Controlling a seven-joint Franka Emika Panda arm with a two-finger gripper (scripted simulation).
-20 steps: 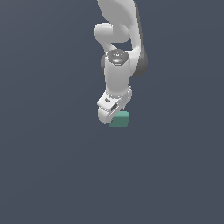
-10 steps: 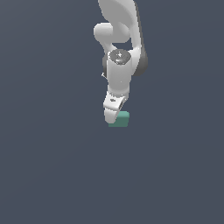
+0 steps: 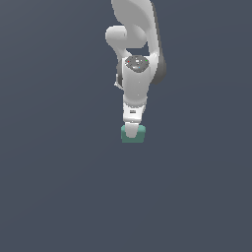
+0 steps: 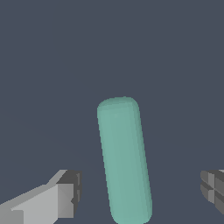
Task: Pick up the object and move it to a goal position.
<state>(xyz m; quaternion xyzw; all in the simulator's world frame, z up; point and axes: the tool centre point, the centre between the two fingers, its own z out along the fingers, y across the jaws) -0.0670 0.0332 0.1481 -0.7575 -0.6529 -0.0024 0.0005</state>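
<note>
Wrist view: hand (image 4: 139, 192) spread wide around unmarked teal block (image 4: 124, 162).

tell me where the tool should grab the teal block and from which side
Grip the teal block across its narrow width, on the two long flat sides, coming straight down from above. In the wrist view it lies as a long, round-ended bar between the open fingers, with a gap on each side, so closing squeezes the short dimension.

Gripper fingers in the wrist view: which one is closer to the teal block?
The light grey finger, with its dark pad, is closer to the teal block. The dark finger at the opposite edge stands farther off. Neither touches the block; the gripper is open.
</note>
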